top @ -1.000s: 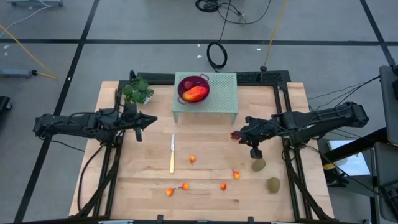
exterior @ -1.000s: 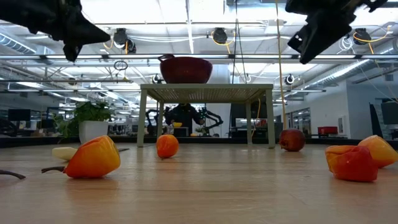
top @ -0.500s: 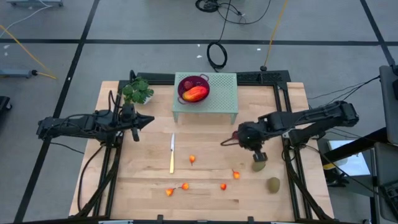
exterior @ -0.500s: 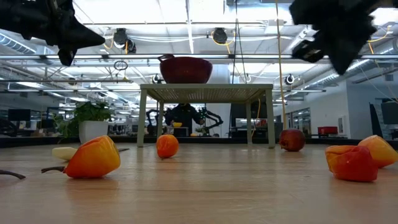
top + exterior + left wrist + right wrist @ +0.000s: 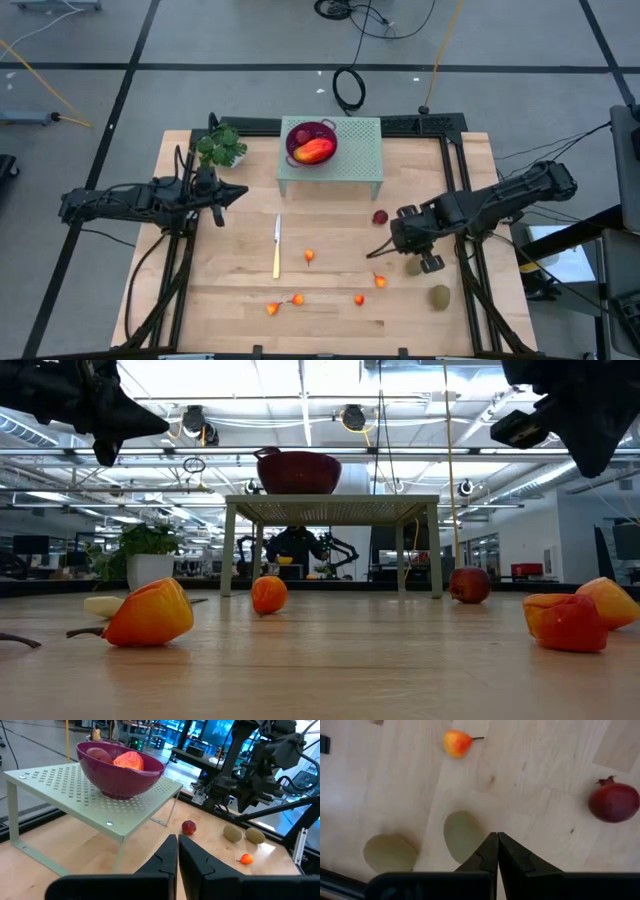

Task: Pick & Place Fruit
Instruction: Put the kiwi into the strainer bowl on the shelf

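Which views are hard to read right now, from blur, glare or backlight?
Low view: bright ceiling lights leave both arms as dark silhouettes, and the near orange fruit looks soft. Right wrist view: the kiwi under the right gripper is pale and blurred; the dark red ball is sharper. Left wrist view: the purple bowl is crisp behind the left gripper. High view: evenly lit.

Wooden desk [image 5: 330, 300] carrying a pale green perforated stand [image 5: 357, 150] along its far edge, a potted plant [image 5: 219, 148] sitting at the far left. Yellow-handled knife [image 5: 277, 246] lying mid-desk. Dark red ball [image 5: 380, 217] resting right of centre. Two kiwi-like ovals [image 5: 439, 296] lying near the right edge. Several tiny orange-red fruits [image 5: 359, 299] lying scattered across the near half.
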Controlling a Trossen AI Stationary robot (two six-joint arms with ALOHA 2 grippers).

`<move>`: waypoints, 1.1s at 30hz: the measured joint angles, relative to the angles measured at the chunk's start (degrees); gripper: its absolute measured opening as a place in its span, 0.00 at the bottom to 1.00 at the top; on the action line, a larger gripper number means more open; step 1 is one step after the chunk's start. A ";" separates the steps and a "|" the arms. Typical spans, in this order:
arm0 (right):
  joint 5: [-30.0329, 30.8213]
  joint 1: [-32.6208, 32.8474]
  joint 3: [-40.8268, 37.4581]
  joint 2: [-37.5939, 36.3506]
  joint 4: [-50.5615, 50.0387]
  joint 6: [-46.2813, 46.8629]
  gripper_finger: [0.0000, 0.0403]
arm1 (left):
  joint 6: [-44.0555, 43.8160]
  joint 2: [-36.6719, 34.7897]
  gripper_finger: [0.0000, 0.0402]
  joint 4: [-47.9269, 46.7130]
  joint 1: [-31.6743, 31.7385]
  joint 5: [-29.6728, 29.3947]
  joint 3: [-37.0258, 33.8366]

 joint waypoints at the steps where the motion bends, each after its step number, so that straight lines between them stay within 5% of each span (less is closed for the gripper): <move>1: -0.12 0.01 0.00 0.00 -0.10 0.45 0.01 | 0.02 0.00 0.02 0.00 0.00 0.00 0.00; 11: -1.93 0.21 0.00 0.00 -2.08 4.79 0.05 | -0.16 0.00 0.03 -0.04 0.00 0.00 0.00; 21: -2.25 0.21 0.00 0.00 -2.60 4.39 0.37 | -1.22 0.02 0.03 -0.12 0.00 0.00 0.00; 25: -6.77 0.21 0.00 0.24 -2.76 1.40 0.50 | -1.25 0.02 0.04 -0.31 0.00 0.00 0.00; 33: -9.33 0.52 -0.02 0.93 -3.59 -1.20 0.62 | -1.33 0.02 0.02 -0.33 0.00 0.00 0.00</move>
